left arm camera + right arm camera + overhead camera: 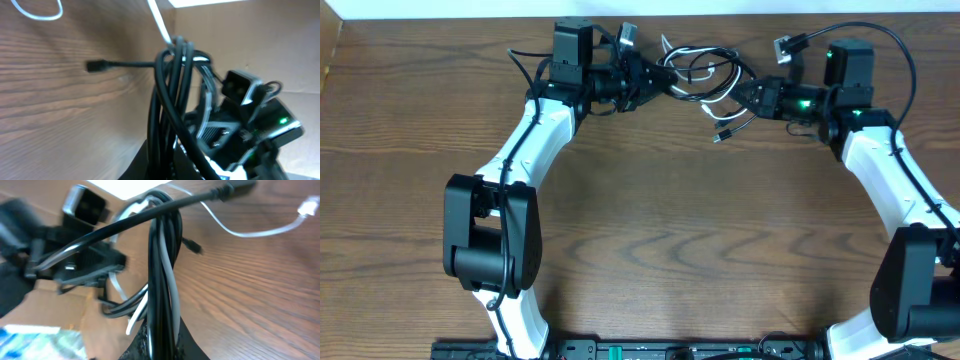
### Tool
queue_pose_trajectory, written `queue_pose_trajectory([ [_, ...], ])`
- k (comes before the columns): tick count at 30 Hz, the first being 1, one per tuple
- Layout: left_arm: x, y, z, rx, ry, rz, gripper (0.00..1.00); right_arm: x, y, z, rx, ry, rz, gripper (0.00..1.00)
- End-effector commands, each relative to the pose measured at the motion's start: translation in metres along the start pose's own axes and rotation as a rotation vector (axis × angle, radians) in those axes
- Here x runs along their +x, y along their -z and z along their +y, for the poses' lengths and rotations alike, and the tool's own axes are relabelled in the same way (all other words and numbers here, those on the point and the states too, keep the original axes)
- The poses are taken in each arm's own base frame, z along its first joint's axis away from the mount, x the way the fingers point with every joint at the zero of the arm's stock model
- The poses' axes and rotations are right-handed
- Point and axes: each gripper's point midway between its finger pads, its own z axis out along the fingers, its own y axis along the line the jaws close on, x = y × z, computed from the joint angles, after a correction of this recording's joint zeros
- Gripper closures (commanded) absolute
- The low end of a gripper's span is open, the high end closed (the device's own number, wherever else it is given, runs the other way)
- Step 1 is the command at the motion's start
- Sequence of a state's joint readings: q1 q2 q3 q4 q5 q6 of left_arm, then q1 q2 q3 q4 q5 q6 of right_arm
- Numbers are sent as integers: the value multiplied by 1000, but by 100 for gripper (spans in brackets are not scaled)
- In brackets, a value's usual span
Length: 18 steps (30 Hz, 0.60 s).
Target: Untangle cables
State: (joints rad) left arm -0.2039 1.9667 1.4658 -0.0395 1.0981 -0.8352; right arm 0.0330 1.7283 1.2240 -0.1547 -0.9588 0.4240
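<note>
We see left gripper (658, 86) and right gripper (744, 99) both clamped on the tangled cables (708, 72), held up over the far centre of the table (650, 220).

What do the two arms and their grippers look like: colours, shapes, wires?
The left arm and right arm have white link shells and bulky black joints, with black wires running along them. The left gripper and right gripper are black, each backed by a boxy black housing. Small green lights glow near the right wrist.
</note>
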Motion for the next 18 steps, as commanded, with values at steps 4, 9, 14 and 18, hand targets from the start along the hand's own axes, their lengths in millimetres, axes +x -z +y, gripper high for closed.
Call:
queue_pose_trajectory([
  [4, 5, 7, -3, -12, -121, 15, 93, -10, 22, 38, -201, 34, 10, 99],
  [9, 11, 7, 7, -46, -142, 32, 93, -20, 28, 58, -287, 38, 3, 99],
  [14, 16, 9, 26, -128, -119, 34, 92, -27, 31, 67, -317, 14, -6, 99],
  [18, 18, 9, 29, -139, -121, 37, 93, -28, 31, 68, -318, -19, -2, 99],
])
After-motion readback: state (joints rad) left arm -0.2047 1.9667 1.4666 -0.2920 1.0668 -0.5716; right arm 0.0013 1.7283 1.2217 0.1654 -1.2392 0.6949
